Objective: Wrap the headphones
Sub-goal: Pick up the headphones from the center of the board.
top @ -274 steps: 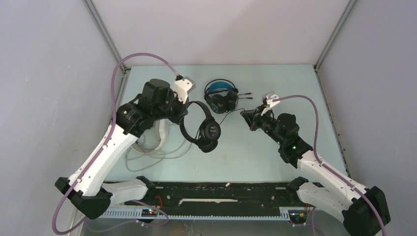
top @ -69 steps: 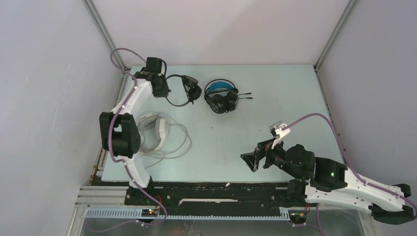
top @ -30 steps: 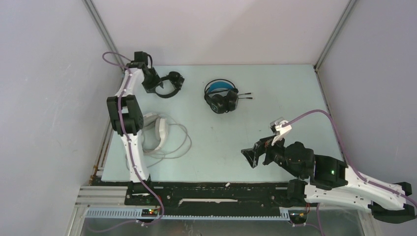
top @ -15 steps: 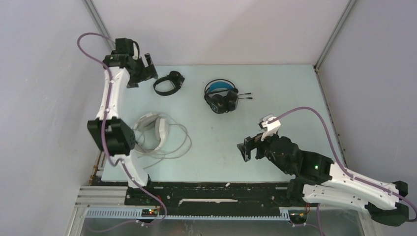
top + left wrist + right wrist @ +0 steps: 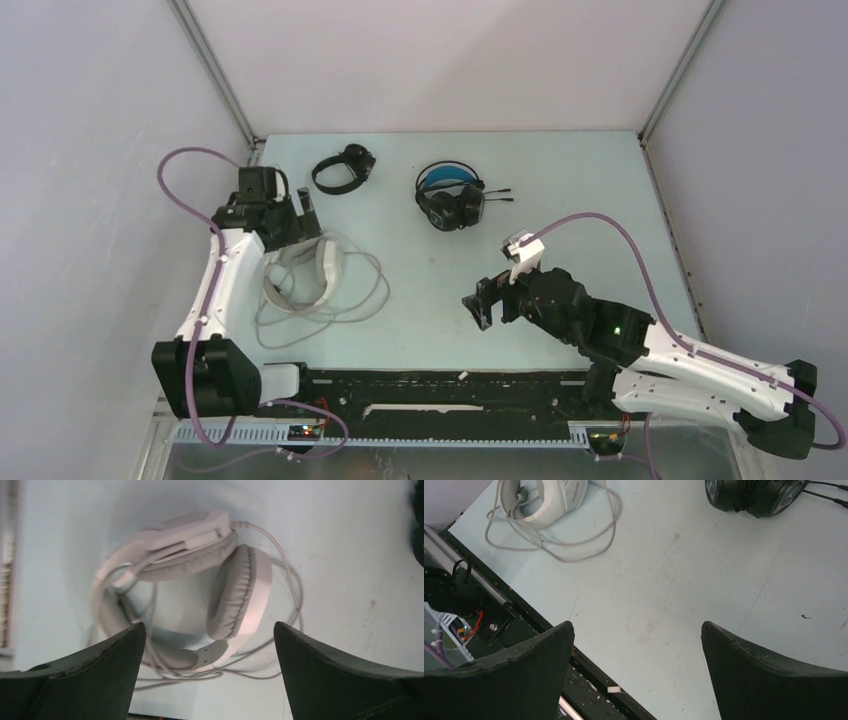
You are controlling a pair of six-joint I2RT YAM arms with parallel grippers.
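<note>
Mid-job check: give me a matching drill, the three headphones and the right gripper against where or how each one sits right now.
Things:
1. black headphones
2. blue-band headphones
3. white headphones
4. right gripper

Places or states:
A. open over a bare part of the table, holding nothing
B. far left, lying alone
C. directly below the open left gripper
D. far middle

Pairs: 1-B, 2-D, 3-C, 4-A
</note>
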